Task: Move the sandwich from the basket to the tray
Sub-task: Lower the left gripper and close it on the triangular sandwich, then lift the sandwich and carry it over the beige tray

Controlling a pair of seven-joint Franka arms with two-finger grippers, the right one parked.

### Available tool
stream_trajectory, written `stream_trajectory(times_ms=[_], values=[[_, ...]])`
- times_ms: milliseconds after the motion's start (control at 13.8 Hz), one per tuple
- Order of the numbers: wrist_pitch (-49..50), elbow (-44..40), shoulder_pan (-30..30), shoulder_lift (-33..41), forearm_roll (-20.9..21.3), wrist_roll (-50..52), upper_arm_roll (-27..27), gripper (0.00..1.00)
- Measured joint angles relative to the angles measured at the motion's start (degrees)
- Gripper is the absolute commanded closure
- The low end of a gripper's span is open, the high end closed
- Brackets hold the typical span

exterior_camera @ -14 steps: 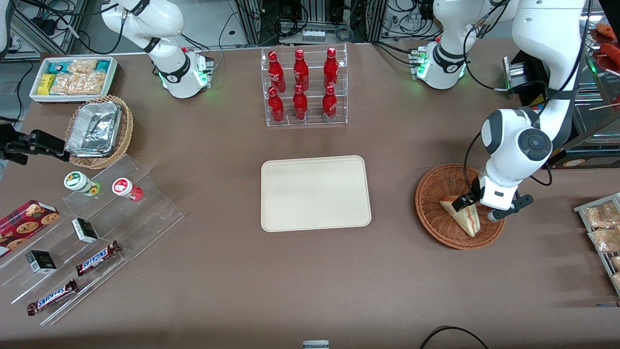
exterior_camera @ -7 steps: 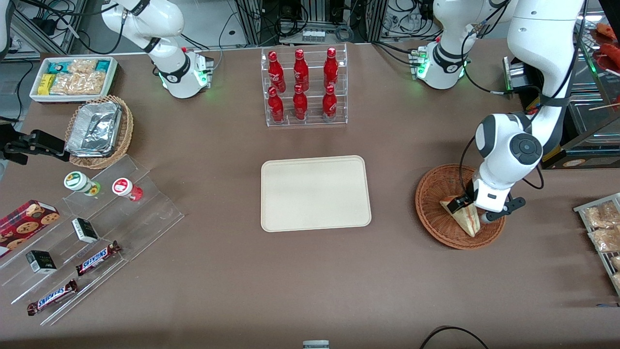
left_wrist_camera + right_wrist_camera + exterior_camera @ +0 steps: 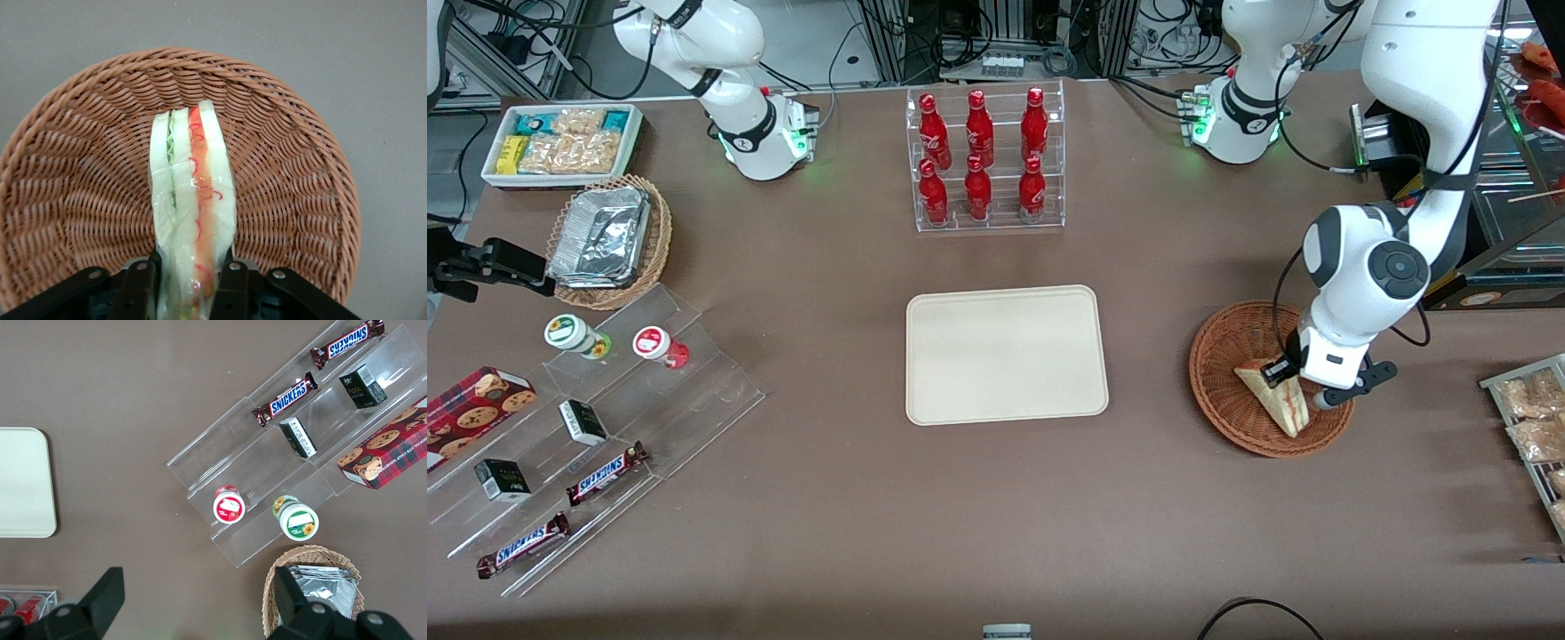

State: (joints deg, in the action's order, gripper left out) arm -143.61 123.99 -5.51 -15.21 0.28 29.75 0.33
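While pinched on edge inside the basket (image 3: 293, 173), the sandwich (image 3: 193, 200) between the gripper (image 3: 189, 287) jaws' two closed-in fingers.

The brown surface (image 3: 854, 498) carries a cream tray (image 3: 1007, 354) at its middle, a clear rack of red bottles (image 3: 985, 160) farther from the camera, and a round wicker basket (image 3: 1227, 391) toward the working arm's end. There the tool (image 3: 1282, 372) grips the sandwich (image 3: 1279, 404) in the basket. A clear stepped snack stand (image 3: 605, 444), a foil-filled basket (image 3: 609, 240) and a white snack bin (image 3: 560, 142) lie toward the parked arm's end.

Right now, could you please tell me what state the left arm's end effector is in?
Left end effector: down in the basket, shut on the sandwich, one finger on each side of it.
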Motion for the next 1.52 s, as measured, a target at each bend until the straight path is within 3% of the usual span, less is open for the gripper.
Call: stream_trajectory(times_ms=[290,581,726,1161,1524], values=[[14.78,-7.65,-2.73,4.88,0.11,-0.23,-0.68,1.00],[27.10,-18.07,-10.50,5.82,0.07,0.27,-1.36,1.00],[28.60,-21.56,-15.22,4.61,-0.01,1.96,-1.56,1.00],[28.48,-32.87,-28.68,-7.96,-0.08,10.30,-1.74,1.00],[28.26,-41.79,-35.27,-18.01,-0.07,12.37,-1.69,1.00]])
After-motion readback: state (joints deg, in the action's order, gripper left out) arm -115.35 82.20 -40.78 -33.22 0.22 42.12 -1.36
